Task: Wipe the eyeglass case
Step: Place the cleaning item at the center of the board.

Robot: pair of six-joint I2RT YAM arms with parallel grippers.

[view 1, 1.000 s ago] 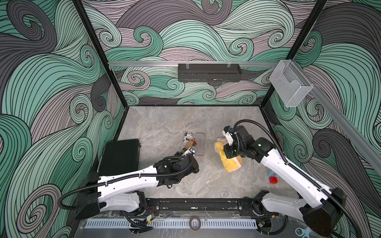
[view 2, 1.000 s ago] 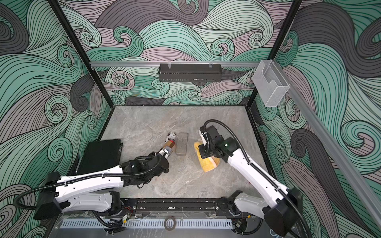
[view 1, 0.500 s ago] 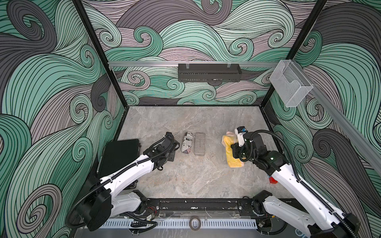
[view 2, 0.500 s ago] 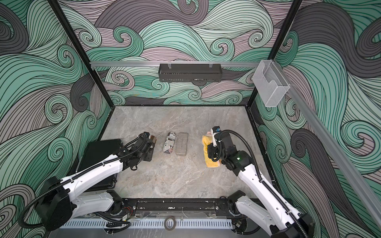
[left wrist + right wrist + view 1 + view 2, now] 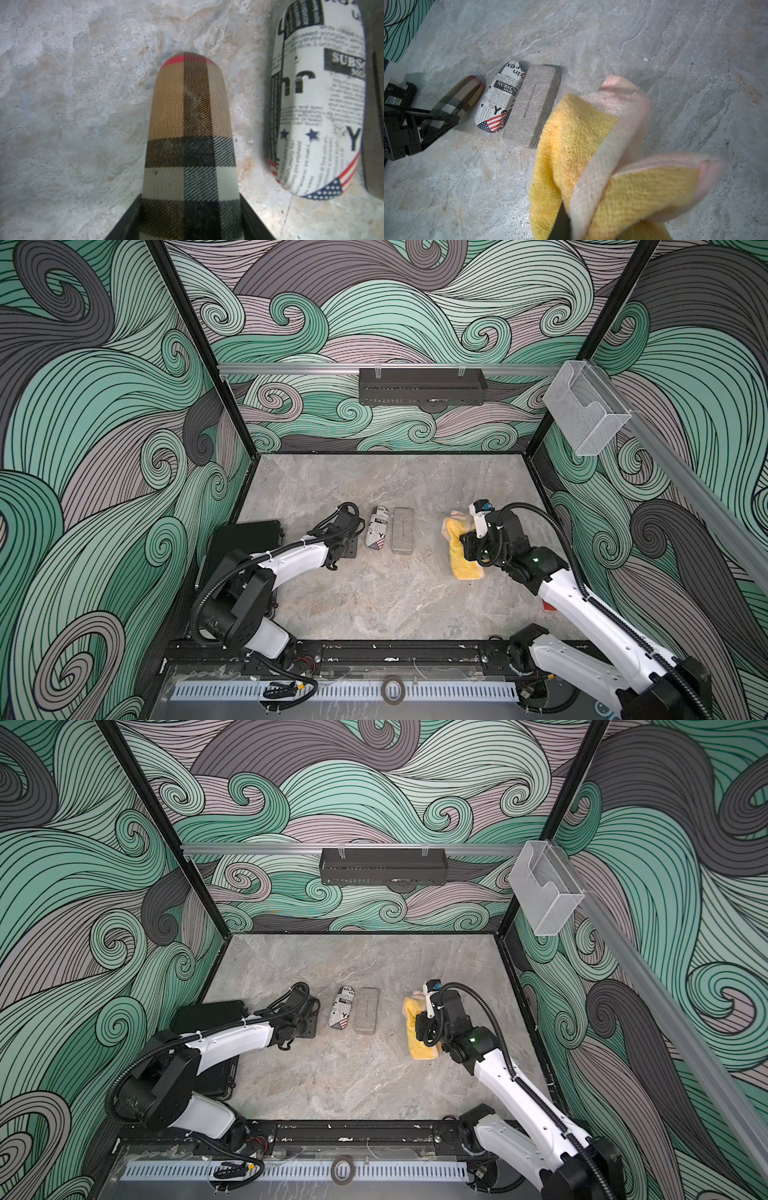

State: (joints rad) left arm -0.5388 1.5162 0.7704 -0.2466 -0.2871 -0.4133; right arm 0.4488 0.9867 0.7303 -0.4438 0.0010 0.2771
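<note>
Left wrist, left tool (image 5: pixel 190 200) clamping plaid case (image 5: pixel 188 124), right tool (image 5: pixel 465 549) clamping cloth (image 5: pixel 581 145)

**Tally: 3 cases, 1 cloth**

Eyeglass cases: 3 total, i.e. plaid case (image 5: pixel 459 98), newsprint case (image 5: pixel 377 527), grey case (image 5: pixel 402 529).
Cloth (image 5: pixel 457 558): 1, yellow w/ pink edge.
Arms: 2, i.e. left arm (image 5: pixel 291 560), right arm (image 5: pixel 575 599).
Black box (image 5: pixel 245 533) on table: 1.
Wall fixtures: 2, i.e. black tray (image 5: pixel 422 386), clear holder (image 5: pixel 582 410).
Tape roll (image 5: pixel 393 689) at front: 1.
Red item (image 5: pixel 547 605): 1, too small to ID.
</note>
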